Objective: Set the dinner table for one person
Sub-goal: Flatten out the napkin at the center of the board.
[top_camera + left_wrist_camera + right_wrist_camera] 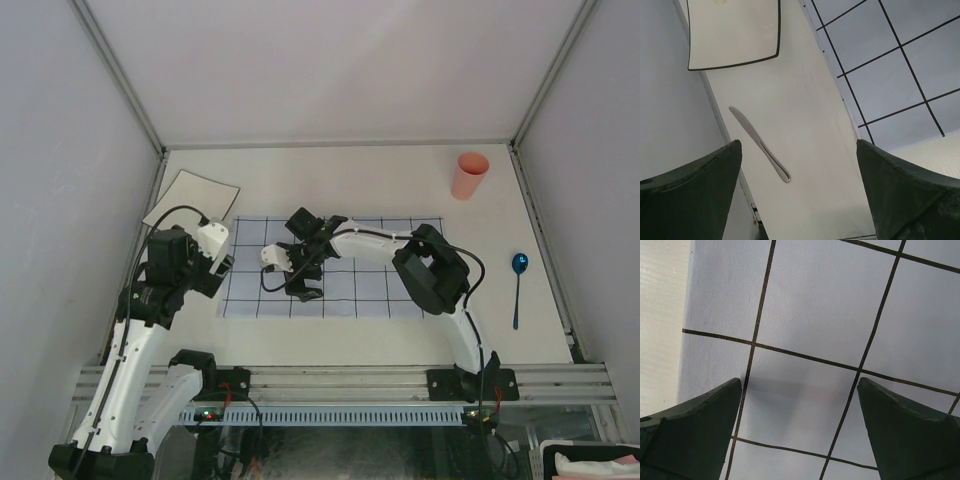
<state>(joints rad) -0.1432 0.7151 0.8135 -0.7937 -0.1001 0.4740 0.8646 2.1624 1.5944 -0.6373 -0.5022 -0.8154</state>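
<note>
The dinner table (350, 185) is an off-white surface with a light-blue gridded cloth (370, 285) laid at its middle. My right gripper (305, 288) hangs open just over the cloth's left part; in the right wrist view only cloth (810, 315) shows between the fingers of the gripper (799, 435). My left gripper (222, 266) stands open beside the cloth's left edge, with bare table (805, 150) under the gripper (799, 200). A silver knife (760, 145) lies ahead of it near the left rail, apart from the fingers. Beyond it sits a square white plate (735, 32) with a dark rim (192, 197).
A pink cup (470, 175) stands upright at the back right corner. A blue spoon (518, 285) lies near the right rail, bowl pointing away. Grey rails and pale walls close the table on three sides.
</note>
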